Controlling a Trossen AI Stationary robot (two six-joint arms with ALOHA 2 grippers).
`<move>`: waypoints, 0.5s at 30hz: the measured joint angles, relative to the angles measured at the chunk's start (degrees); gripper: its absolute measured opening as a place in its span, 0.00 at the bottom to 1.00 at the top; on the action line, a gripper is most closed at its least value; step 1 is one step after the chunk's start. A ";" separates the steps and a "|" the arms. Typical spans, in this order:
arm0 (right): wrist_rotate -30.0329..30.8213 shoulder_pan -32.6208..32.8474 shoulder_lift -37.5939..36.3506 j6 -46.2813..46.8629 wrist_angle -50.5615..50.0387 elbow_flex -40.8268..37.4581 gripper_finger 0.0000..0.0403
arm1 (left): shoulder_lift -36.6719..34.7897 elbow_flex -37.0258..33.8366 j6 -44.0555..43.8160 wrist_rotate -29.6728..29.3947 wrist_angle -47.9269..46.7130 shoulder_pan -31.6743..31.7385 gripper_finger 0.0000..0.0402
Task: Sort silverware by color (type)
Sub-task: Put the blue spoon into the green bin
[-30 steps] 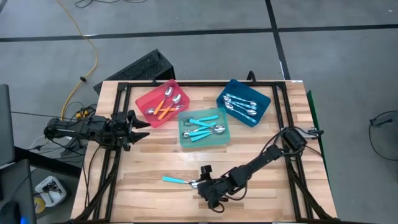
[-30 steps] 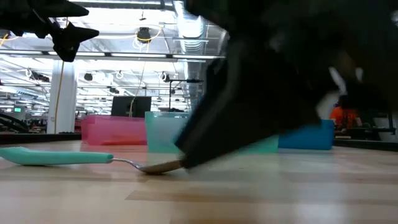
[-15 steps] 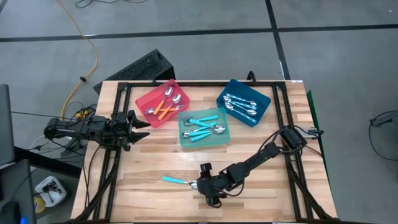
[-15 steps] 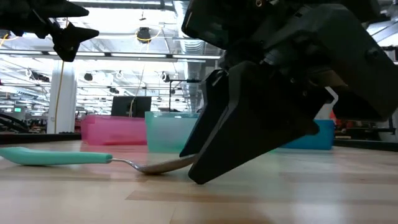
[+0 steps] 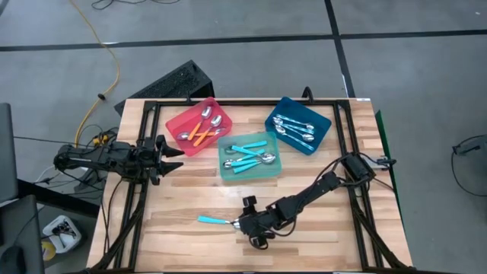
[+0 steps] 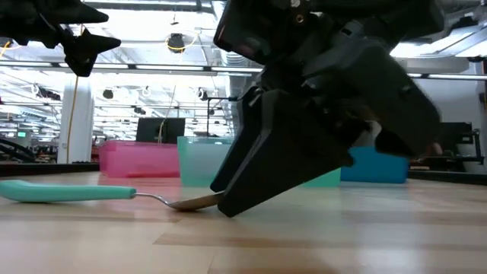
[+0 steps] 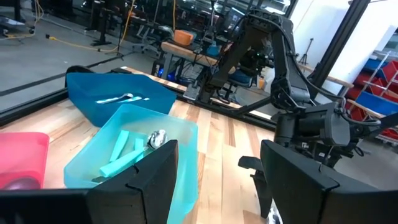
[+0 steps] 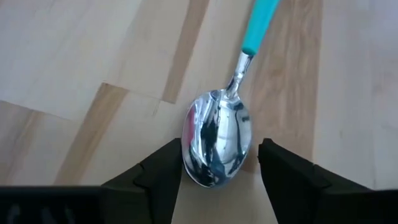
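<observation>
A teal-handled spoon (image 5: 213,221) lies flat on the wooden table near its front edge, with its shiny bowl (image 8: 216,140) toward the right. My right gripper (image 8: 217,180) slants down at that bowl, open, with one finger on each side of it. In the low view a dark fingertip (image 6: 228,207) stands on the table right at the bowl (image 6: 194,203). My left gripper (image 5: 171,157) waits open and level above the table's left edge. Other spoons lie in three trays at the back. My right gripper's two fingers (image 8: 163,168) stand on either side of the spoon's bowl (image 8: 193,155), slanting down from the table's right. I cannot tell whether they touch it. The spoon lies flat on the table.
The red tray (image 5: 176,123) holds orange-handled spoons, the teal tray (image 5: 225,167) teal-handled ones and the blue tray (image 5: 323,129) pale ones. All three stand in the table's far half. Bare wood lies around the lone spoon.
My right gripper has slid a little toward the table's back, up to the spoon's bowl, with its fingertip low on the table. The spoon has stayed where it was.
</observation>
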 joint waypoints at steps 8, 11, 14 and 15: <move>0.15 -0.02 0.00 0.12 -0.01 -0.01 0.43 | 0.00 0.00 0.72 0.00 -0.04 0.00 0.53; 0.15 -0.02 0.00 0.15 -0.01 -0.02 0.34 | 0.00 0.00 1.03 -0.02 -0.04 0.00 0.53; 0.15 0.00 0.00 0.19 0.01 -0.02 0.24 | 0.00 0.00 1.03 -0.02 -0.04 0.00 0.53; 0.13 0.00 0.00 0.45 0.03 -0.02 0.21 | 0.00 0.00 1.03 -0.02 -0.04 0.00 0.53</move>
